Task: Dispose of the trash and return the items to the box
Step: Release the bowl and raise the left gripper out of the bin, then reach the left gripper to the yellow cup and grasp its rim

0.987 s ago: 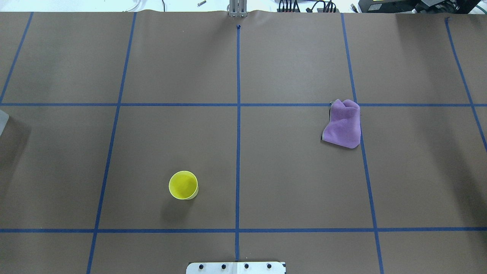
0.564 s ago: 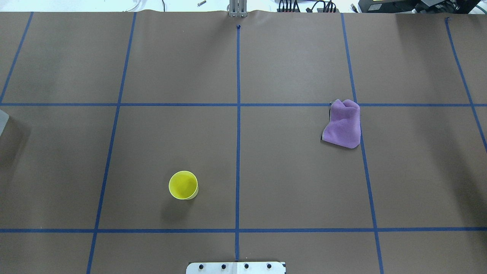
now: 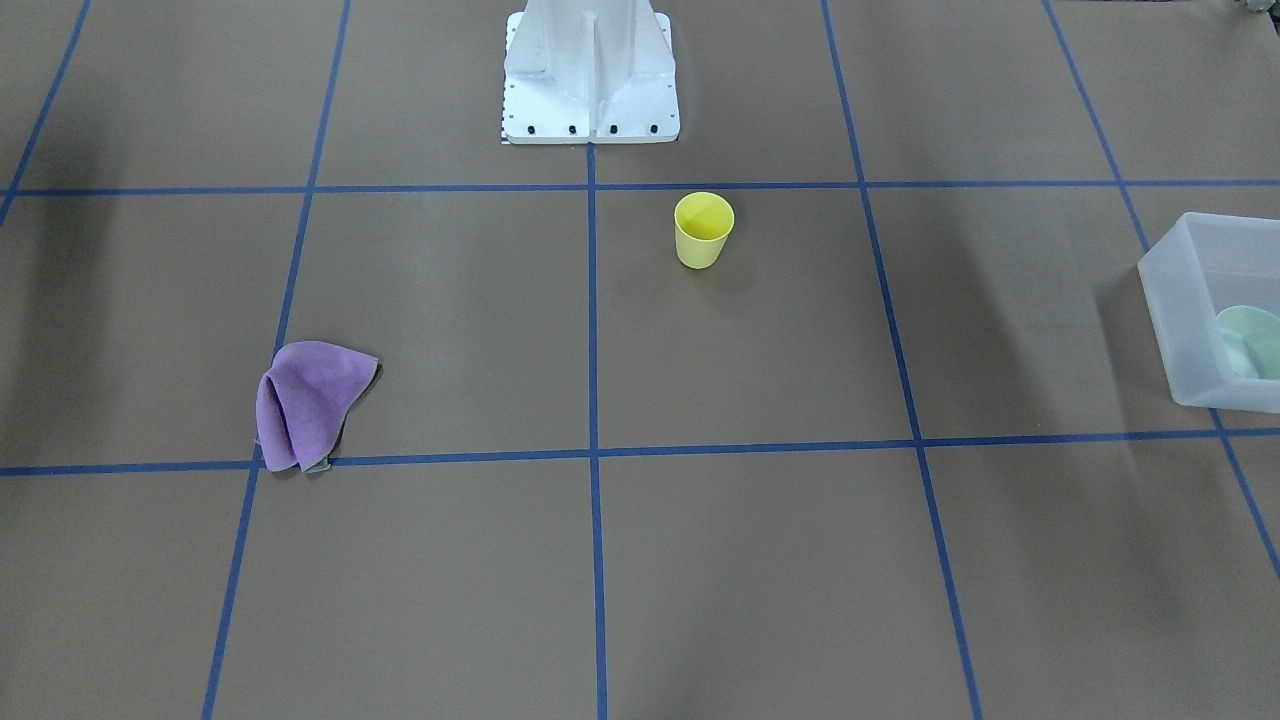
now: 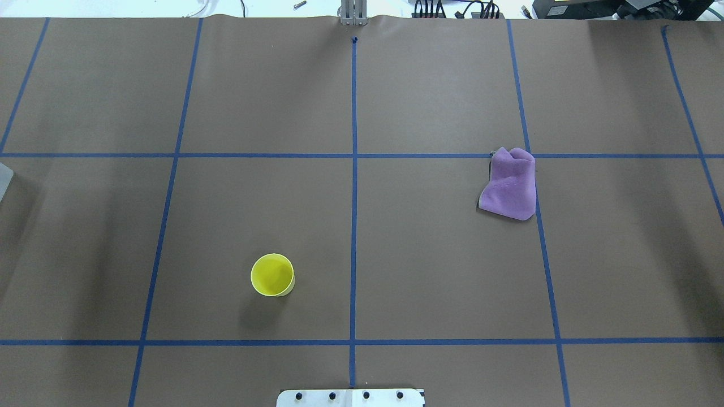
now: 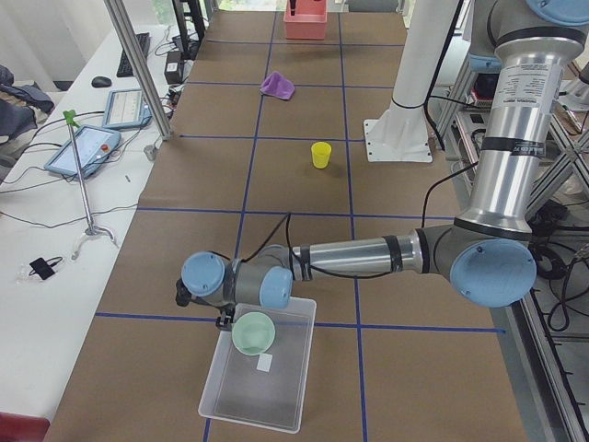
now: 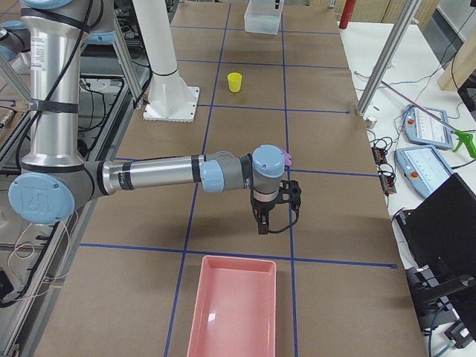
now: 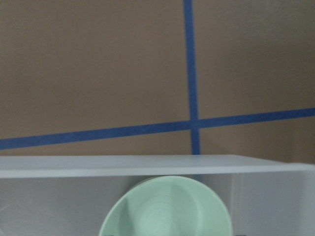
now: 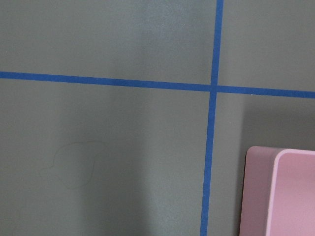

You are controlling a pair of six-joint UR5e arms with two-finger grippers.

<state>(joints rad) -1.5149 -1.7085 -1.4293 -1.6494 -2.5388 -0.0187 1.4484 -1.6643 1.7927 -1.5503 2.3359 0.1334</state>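
The mint-green bowl [image 5: 253, 331] is inside the frosted-white box [image 5: 293, 391] at the table's left end. It also shows in the front view [image 3: 1250, 340] and the left wrist view [image 7: 165, 206], behind the box wall [image 7: 147, 165]. My left gripper [image 5: 230, 322] hangs right at the bowl over the box's near-robot end. It is open. My right gripper [image 6: 277, 217] hangs above the table between the purple cloth [image 6: 285, 158] and the pink tray [image 6: 230, 305]. It is open too.
A yellow cup [image 4: 272, 275] stands upright near the robot base [image 4: 350, 397]. The purple cloth [image 4: 509, 183] lies crumpled on the right half. The pink tray [image 8: 283, 191] sits at the table's right end. A corner of the box [image 4: 4, 178] shows at the overhead view's left edge.
The shadow at the overhead view's left edge has spread to the right. The cup and the cloth have not moved.
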